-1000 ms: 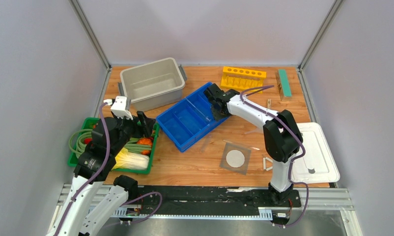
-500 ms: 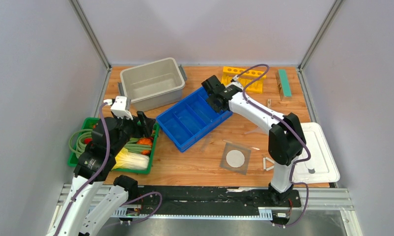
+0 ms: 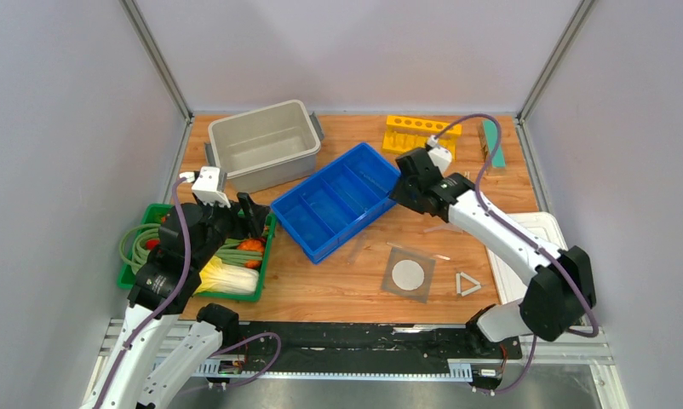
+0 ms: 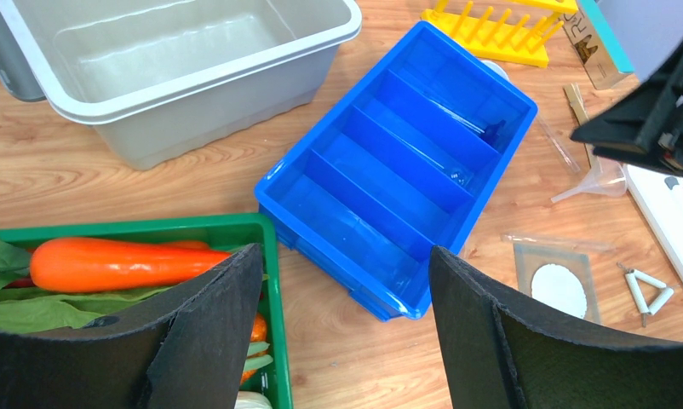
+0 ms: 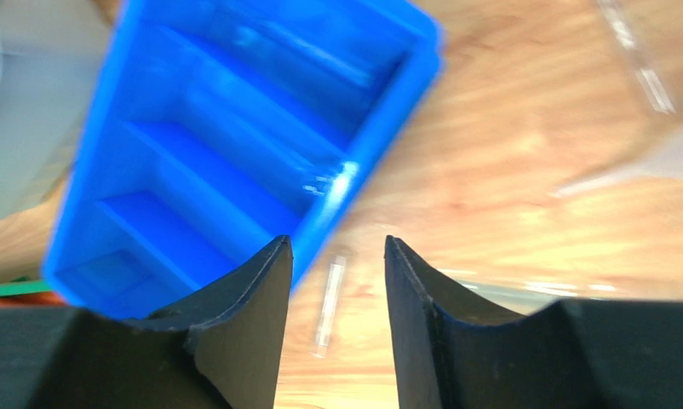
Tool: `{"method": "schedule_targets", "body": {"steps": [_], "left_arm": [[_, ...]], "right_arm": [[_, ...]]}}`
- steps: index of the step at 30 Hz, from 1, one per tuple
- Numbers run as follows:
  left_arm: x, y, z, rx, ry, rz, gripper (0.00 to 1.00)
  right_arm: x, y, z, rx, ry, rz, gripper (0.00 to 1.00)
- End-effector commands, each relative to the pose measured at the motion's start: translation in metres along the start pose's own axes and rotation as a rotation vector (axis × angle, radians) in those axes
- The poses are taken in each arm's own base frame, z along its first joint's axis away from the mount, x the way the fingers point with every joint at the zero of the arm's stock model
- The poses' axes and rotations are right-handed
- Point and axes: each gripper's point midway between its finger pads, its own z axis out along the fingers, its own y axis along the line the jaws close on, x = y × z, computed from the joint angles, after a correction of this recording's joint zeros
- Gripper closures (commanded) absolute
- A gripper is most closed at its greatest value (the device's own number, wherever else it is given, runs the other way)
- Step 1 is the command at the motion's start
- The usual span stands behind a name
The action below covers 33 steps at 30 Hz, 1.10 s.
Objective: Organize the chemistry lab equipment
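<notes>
The left gripper [image 4: 345, 256] is held with jaws wide apart and empty; the right gripper [image 5: 336, 245], on the outstretched right arm [image 3: 502, 236], has jaws partly apart.

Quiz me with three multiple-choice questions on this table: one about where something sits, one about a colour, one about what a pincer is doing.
1. Where does the white triangle lie?
A) in the blue tray
B) on the table, right of the grey mesh square
C) in the green crate

2. What colour is the peg rack at the far edge?
A) yellow
B) red
C) white

3. How is the right pincer?
A) shut tight, empty
B) open, holding nothing
C) shut on something

Answers:
1 B: the triangle rests on bare wood beside the mesh.
2 A: the overhead view shows it bright yellow.
3 B: its fingers stand apart with only table showing between them.
</notes>
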Motion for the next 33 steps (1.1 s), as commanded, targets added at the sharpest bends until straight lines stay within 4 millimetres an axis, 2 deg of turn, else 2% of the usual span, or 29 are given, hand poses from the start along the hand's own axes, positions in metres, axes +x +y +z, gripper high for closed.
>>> {"method": "schedule_targets", "body": {"steps": [1,6,8,10,13,18,20,22,28,32,33], "left_arm": [[-0.017,-0.005,-0.004,0.015,-0.057,-0.008,0.21],[-0.015,-0.006,-0.003,0.022,-0.047,-0.011,0.21],[-0.015,-0.007,-0.002,0.027,-0.042,-0.011,0.21],[-0.014,-0.008,-0.001,0.03,-0.036,-0.012,0.21],[-0.013,-0.007,0.001,0.028,-0.029,-0.013,0.21],[-0.011,-0.007,0.002,0.026,-0.021,-0.012,0.21],[-0.011,-0.007,0.003,0.025,-0.02,-0.012,0.21],[-0.011,-0.007,0.003,0.025,-0.019,-0.012,0.21],[-0.011,-0.007,0.003,0.024,-0.017,-0.012,0.21],[-0.011,-0.007,0.003,0.025,-0.02,-0.012,0.21],[-0.011,-0.007,0.003,0.024,-0.017,-0.012,0.21]], "right_arm": [[-0.004,-0.067,-0.005,0.125,-0.015,0.003,0.5],[-0.028,-0.138,-0.002,0.268,-0.041,-0.051,0.46],[-0.037,-0.158,0.002,0.299,-0.019,-0.033,0.44],[-0.043,-0.168,0.007,0.295,0.011,-0.012,0.44],[-0.053,-0.167,0.017,0.251,0.042,-0.027,0.43],[-0.053,-0.174,0.034,0.267,0.14,-0.072,0.42],[-0.053,-0.172,0.04,0.216,0.161,-0.057,0.41],[-0.05,-0.167,0.046,0.136,0.203,-0.032,0.41],[-0.033,-0.17,0.065,0.101,0.299,-0.05,0.43],[-0.025,-0.179,0.07,0.122,0.322,-0.077,0.45],[-0.03,-0.19,0.07,0.142,0.311,-0.055,0.46]]}}
